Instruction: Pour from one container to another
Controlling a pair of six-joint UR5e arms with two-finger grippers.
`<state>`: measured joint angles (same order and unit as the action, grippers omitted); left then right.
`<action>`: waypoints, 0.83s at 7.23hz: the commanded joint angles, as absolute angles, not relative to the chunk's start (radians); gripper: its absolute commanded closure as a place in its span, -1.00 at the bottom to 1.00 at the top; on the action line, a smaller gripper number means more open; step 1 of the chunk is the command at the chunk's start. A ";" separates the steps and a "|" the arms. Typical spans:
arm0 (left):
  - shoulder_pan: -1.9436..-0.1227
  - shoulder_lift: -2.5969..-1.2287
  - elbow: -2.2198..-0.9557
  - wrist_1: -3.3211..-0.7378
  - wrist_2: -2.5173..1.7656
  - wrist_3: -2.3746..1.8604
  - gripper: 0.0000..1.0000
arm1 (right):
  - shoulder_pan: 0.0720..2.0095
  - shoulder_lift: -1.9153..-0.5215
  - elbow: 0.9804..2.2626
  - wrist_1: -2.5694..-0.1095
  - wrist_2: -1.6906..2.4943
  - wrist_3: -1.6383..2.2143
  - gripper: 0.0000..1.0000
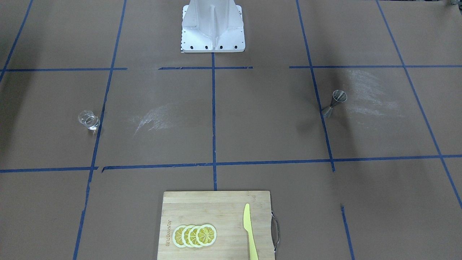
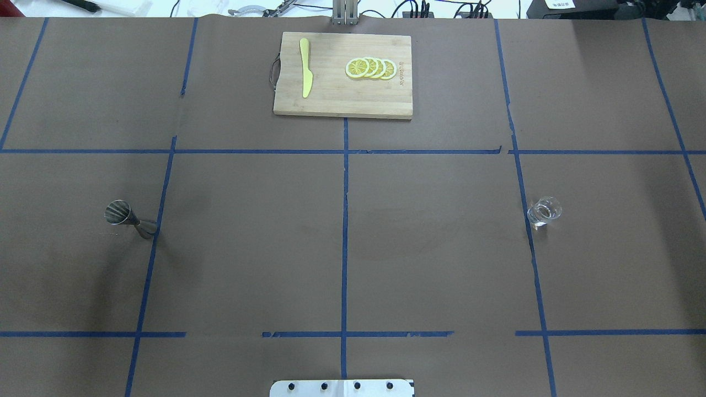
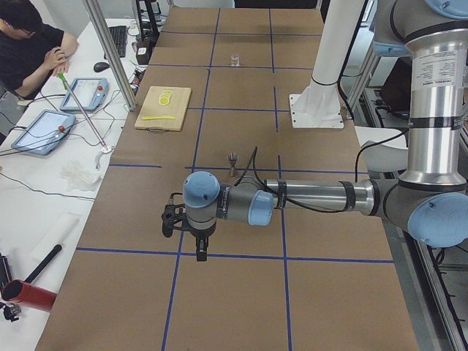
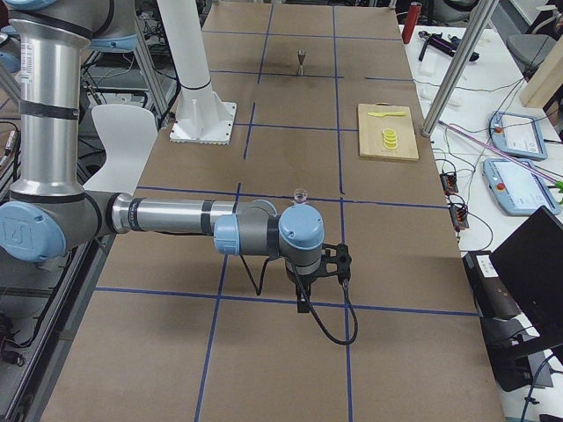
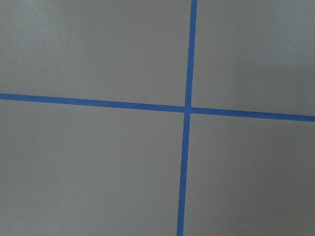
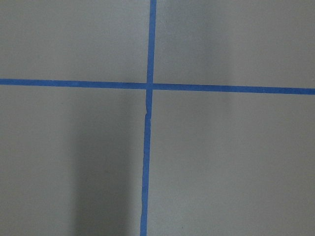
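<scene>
The clear glass cup point(image 1: 89, 120) point(image 2: 544, 212) stands upright on the brown table on my right side. On my left side stands the grey steel jigger point(image 1: 334, 103) point(image 2: 130, 219), also upright. My left gripper point(image 3: 199, 252) shows only in the exterior left view, hanging over the table end well short of the jigger point(image 3: 232, 165). My right gripper point(image 4: 303, 303) shows only in the exterior right view, short of the cup point(image 4: 301, 195). I cannot tell whether either is open or shut. Both wrist views show only brown paper and blue tape.
A wooden cutting board point(image 2: 331, 96) with lemon slices point(image 2: 370, 68) and a yellow knife point(image 2: 305, 74) lies at the table's far middle edge. The white robot base point(image 1: 213, 32) stands at the near edge. An operator point(image 3: 33, 51) sits beside the table.
</scene>
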<state>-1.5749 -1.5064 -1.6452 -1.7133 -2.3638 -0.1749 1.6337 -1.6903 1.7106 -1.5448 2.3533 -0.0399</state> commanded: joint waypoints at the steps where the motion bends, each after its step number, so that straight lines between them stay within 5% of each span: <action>1: -1.575 -1.506 -1.646 -1.713 -2.364 -0.175 -1.00 | 1.634 -1.689 1.713 -1.545 2.353 -0.040 -1.00; 6: -1.505 -1.516 -1.794 -1.713 -2.355 -0.243 -1.00 | 1.634 -1.687 1.718 -1.545 2.356 -0.038 -1.00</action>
<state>-1.5442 -1.5156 -1.7375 -1.7138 -2.3566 -0.1922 1.6336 -1.6877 1.7178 -1.5447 2.3568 -0.0373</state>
